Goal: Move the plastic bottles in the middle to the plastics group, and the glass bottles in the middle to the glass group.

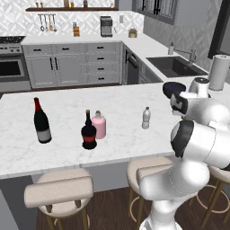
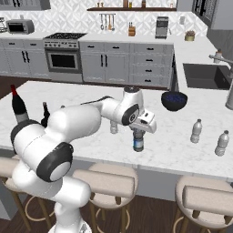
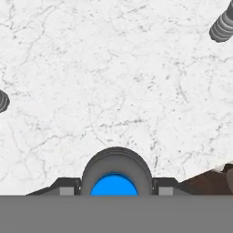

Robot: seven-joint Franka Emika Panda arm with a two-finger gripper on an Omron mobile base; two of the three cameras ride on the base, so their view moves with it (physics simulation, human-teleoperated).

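Four bottles stand on the marble worktop point(image 1: 112, 134) in the left base view: a tall dark wine bottle point(image 1: 42, 121) with red top at the left, a squat dark bottle with red label point(image 1: 89, 132) near the middle, the pink glass bottle point(image 1: 99, 125) just beside and behind it, and a small clear bottle point(image 1: 146, 118) well apart to the right. The white arm rises at the lower right, and the dark bowl point(image 1: 173, 89) shows partly behind its upper links.

Right base view: the arm reaches forward over the worktop, and the claw point(image 2: 138, 132) sits over the top of the dark plastic bottle with blue label point(image 2: 138, 142), which stands upright near the front edge. Another small bottle point(image 2: 113, 127) is partly hidden behind the wrist. Two clear bottles point(image 2: 196, 131) with whitish caps stand well apart to the right, the nearer one point(image 2: 222, 143) close to the frame edge. The dark bowl holding blue contents lies behind the claw. The wine bottle and part of the squat dark bottle appear at the far left behind the arm.

Hand view: looking straight down, the blue cap point(image 3: 114, 185) and dark shoulder of that bottle sit between the two fingertips point(image 3: 67, 186), which flank it closely on either side; the claw is clenched on the dark plastic bottle. Ribbed grey bottle parts show at the upper right and left edges
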